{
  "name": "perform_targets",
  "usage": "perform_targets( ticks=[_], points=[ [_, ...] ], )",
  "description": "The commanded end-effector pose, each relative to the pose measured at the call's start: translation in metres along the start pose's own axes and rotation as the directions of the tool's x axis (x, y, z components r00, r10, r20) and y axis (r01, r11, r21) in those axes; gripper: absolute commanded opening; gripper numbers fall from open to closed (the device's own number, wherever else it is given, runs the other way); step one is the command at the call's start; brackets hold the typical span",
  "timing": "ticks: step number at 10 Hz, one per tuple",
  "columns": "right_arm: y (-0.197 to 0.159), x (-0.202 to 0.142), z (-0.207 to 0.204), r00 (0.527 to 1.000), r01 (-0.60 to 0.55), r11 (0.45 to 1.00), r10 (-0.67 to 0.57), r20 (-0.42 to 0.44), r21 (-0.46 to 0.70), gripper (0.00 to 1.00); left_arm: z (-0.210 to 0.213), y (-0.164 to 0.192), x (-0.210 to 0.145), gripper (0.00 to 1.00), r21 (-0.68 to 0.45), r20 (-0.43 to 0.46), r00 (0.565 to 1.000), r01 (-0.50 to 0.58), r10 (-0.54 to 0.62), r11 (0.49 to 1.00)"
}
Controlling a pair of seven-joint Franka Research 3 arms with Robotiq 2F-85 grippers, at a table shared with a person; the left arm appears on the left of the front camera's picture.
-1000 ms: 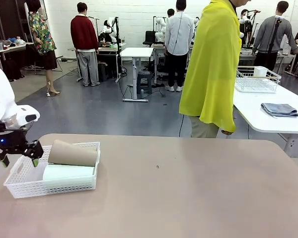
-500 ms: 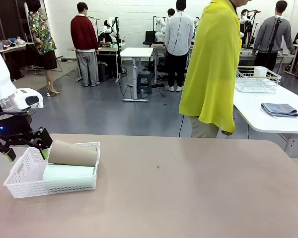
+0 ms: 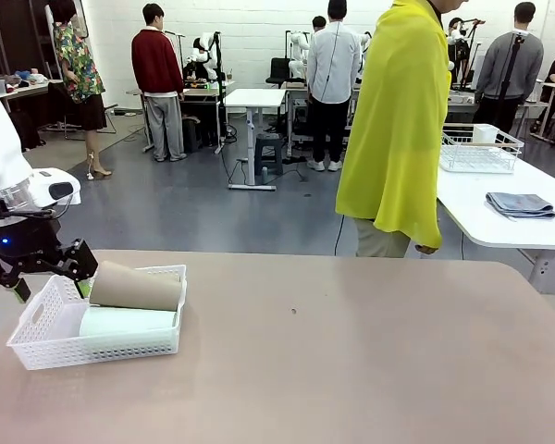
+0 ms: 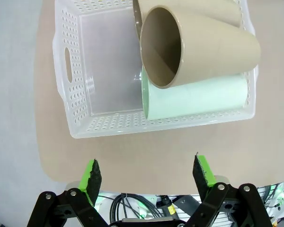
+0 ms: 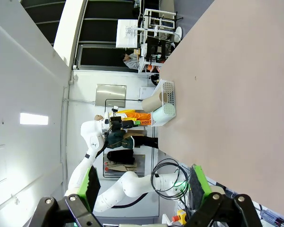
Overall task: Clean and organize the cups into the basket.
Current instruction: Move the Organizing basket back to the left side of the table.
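Observation:
The white lattice basket (image 3: 37, 344) sits at the table's left end. Three cups lie on their sides in it: the mint green cup (image 3: 125, 322) and a tan cup on the bottom, a second tan cup (image 3: 134, 287) resting on top. My left gripper (image 3: 51, 277) hovers open just off the basket's left end, holding nothing. From the left wrist, the basket (image 4: 85, 127), tan cups (image 4: 213, 47) and mint cup (image 4: 199, 97) lie beyond the spread left gripper (image 4: 149, 172). My right gripper (image 5: 144, 184) is open and empty, far from the basket (image 5: 169, 101).
A person in a yellow top (image 3: 393, 120) stands at the table's far edge. A white table at the right carries a wire basket (image 3: 481, 148) and a grey-blue cloth (image 3: 521, 204). My left arm (image 5: 99, 137) shows far off in the right wrist view.
My left gripper rose and shifted a little right at the basket's left end, then held still. The cups and basket have not moved.

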State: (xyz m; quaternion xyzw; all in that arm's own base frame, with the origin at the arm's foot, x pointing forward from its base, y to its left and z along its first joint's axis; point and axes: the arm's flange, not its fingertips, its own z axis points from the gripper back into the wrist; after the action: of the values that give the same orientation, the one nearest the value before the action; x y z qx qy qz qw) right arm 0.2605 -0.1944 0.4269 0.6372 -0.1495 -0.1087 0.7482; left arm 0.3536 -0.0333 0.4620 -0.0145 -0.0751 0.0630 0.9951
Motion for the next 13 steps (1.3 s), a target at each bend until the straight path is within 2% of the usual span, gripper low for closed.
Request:
perform_targets(
  ticks=[1,2,3,4,5,7,9,11,13],
  points=[
    [-0.001,0.0,-0.003,1.0,0.0,1.0,0.0,0.01,0.003,1.0,0.013,0.03,0.011,1.0,-0.218,-0.073,0.995,0.044,-0.062,0.975],
    [-0.001,0.0,-0.003,1.0,0.0,1.0,0.0,0.01,0.003,1.0,0.023,0.069,0.012,1.0,-0.403,-0.126,0.985,0.055,-0.115,0.913],
    [-0.001,0.0,-0.003,1.0,0.0,1.0,0.0,0.01,0.003,1.0,0.032,0.106,0.017,1.0,-0.512,-0.137,0.98,0.054,-0.143,0.857],
    [-0.001,0.0,-0.003,1.0,0.0,1.0,0.0,0.01,0.003,1.0,0.038,0.14,0.015,1.0,-0.591,-0.118,0.982,0.052,-0.15,0.805],
    [-0.001,0.0,-0.003,1.0,0.0,1.0,0.0,0.01,0.003,1.0,0.048,0.177,0.011,1.0,-0.68,-0.075,0.985,0.065,-0.157,0.73],
    [-0.001,0.0,-0.003,1.0,0.0,1.0,0.0,0.01,0.003,1.0,0.062,0.239,0.005,1.0,-0.773,-0.052,0.993,0.029,-0.109,0.634],
    [-0.001,0.0,-0.003,1.0,0.0,1.0,0.0,0.01,0.003,1.0,0.05,0.294,-0.006,1.0,-0.838,-0.04,0.999,-0.027,-0.013,0.545],
    [-0.001,0.0,-0.003,1.0,0.0,1.0,0.0,0.01,0.003,1.0,0.024,0.326,-0.016,1.0,-0.889,-0.049,0.997,-0.071,0.061,0.453],
    [-0.001,0.0,-0.003,1.0,0.0,1.0,0.0,0.01,0.003,1.0,0.004,0.34,-0.017,1.0,-0.929,-0.041,0.995,-0.071,0.09,0.363]
  ],
)
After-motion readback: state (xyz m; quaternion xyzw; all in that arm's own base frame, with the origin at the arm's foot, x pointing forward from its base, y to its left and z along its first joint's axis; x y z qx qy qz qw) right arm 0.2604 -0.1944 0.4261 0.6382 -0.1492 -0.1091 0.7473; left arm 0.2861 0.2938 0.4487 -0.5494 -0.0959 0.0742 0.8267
